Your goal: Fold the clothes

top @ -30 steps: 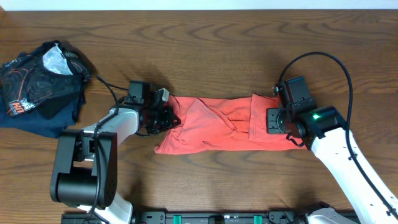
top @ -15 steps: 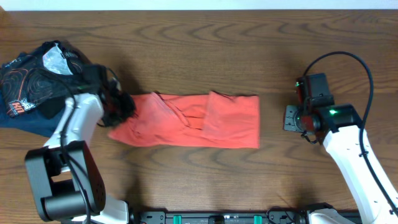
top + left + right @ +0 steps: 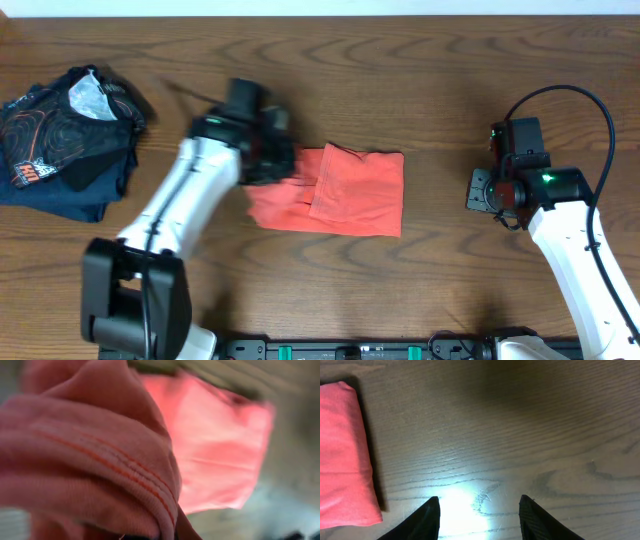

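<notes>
The left claw (image 3: 268, 153) is pinching a bunched hem of the shirt (image 3: 360, 188), holding it over the garment's left part at mid-bench (image 3: 420, 70). The right claw (image 3: 480, 512) is hovering spread and empty over bare wood, just right of the cloth. Risk ahead: with nothing pinning the far edge, the hem could slip free or land crooked, leaving a lopsided fold.

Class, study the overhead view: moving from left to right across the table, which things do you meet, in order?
Dark swirl-printed garment → left gripper → coral T-shirt, its left end pinched in that gripper → right gripper, open and holding nothing.
</notes>
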